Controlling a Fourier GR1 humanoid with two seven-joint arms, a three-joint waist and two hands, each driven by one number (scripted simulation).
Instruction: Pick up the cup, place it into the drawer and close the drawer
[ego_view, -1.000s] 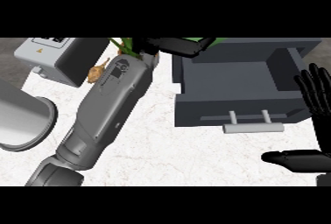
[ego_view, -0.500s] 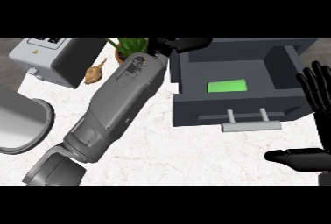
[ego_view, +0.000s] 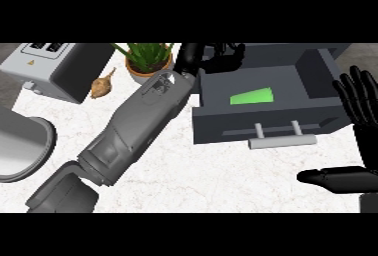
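Your left hand (ego_view: 210, 56) is hanging with fingers curled, gripping nothing, over the open drawer's (ego_view: 325, 67) back-left corner. The green cup (ego_view: 251, 96) is lying on its side inside, just below-right of that hand, long axis running left-right. Your right hand (ego_view: 362, 107) is resting open beside the drawer's right wall.

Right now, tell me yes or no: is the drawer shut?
No. The drawer stands pulled out, its inside open to view with a green cup lying in it.

Green cup (ego_view: 251, 96) lying inside open dark grey drawer (ego_view: 221, 125), pale handle
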